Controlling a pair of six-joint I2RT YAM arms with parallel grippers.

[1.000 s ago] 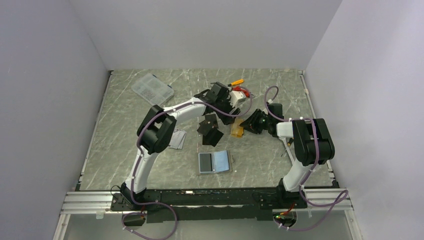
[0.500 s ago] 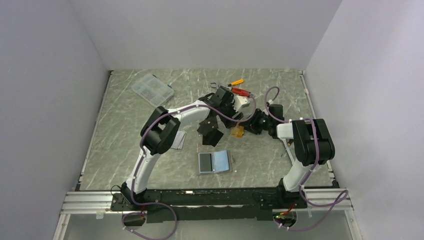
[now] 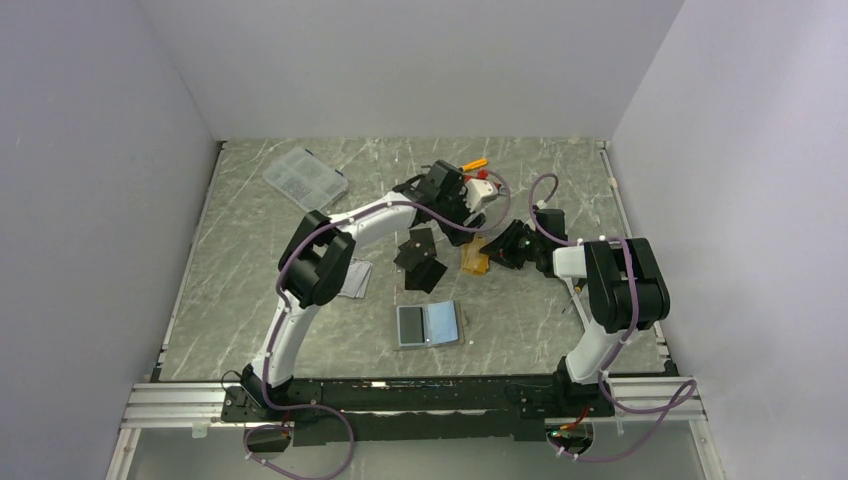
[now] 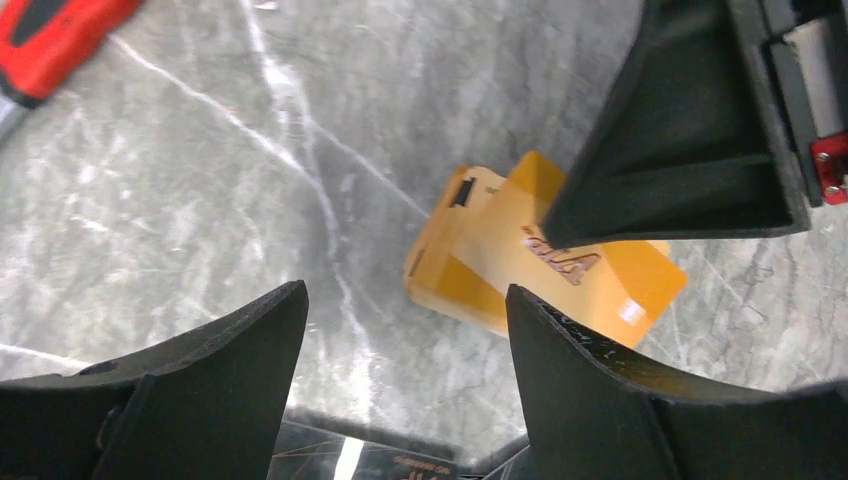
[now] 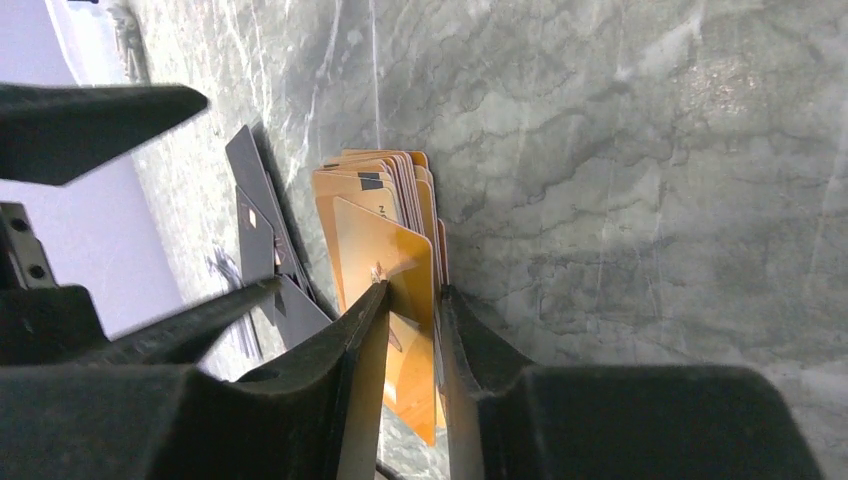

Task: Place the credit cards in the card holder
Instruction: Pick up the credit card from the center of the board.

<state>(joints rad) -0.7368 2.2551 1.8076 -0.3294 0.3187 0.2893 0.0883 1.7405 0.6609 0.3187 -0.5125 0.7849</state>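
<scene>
1. We see the right gripper with its jaws drawn almost together, pinching one orange-gold card by its edge. A finger presses on each face of it.
2. That card stands up out of the orange-gold stack, whose other cards lean fanned behind it. A dark stripe shows on the nearest of them.
3. The left gripper is spread wide and holds nothing. It hangs over the same stack, touching neither the cards nor the marble table.
4. The card holder lies unfolded and flat on the table, lining upward, with one half grey and the other pale blue. We can see no card in it from above.
5. From the card holder, the orange-gold stack lies farther from the arm bases and a little to the right. The right gripper is at the stack and the left gripper is farther away beyond it.
6. The black cards lie just beyond the card holder, left of the stack.
7. The silvery-grey cards lie to the card holder's left, partly under the left arm.
8. Far beyond the card holder, a clear plastic box sits to the left and a red-handled tool lies near the left gripper.
</scene>
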